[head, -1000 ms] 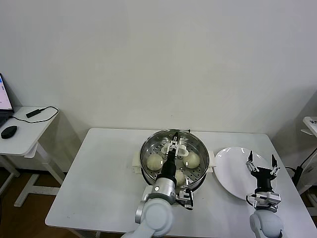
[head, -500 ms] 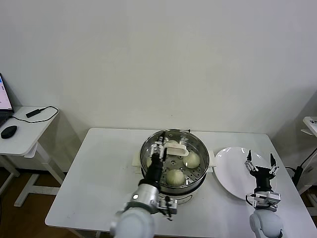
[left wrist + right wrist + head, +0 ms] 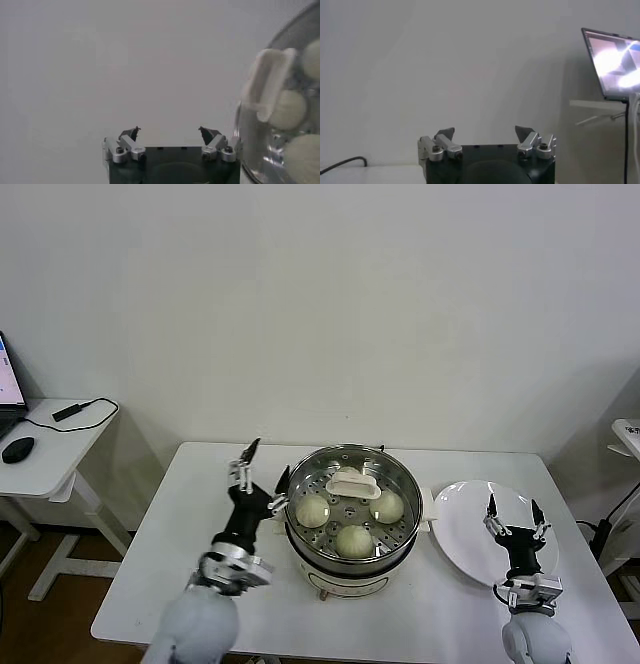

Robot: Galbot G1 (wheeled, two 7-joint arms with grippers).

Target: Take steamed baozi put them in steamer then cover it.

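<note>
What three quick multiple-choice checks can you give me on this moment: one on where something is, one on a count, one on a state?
1. Where is the white plate?
A. On the table on the robot's right of the pot
B. Inside the pot
C. On the side desk with the mouse

2. How many buns can be seen in the pot?
A. One
B. Four
C. Six

3. How does the left gripper stand?
A. Shut on a bun
B. Shut on the lid handle
C. Open and holding nothing

Answers:
1. A, the plate lies on the table just beside the pot on that side, with the right gripper open above it.
2. B, four buns show around the white lid handle; the fourth is partly hidden behind it.
3. C, its fingers are spread beside the pot's rim with nothing between them.
</note>
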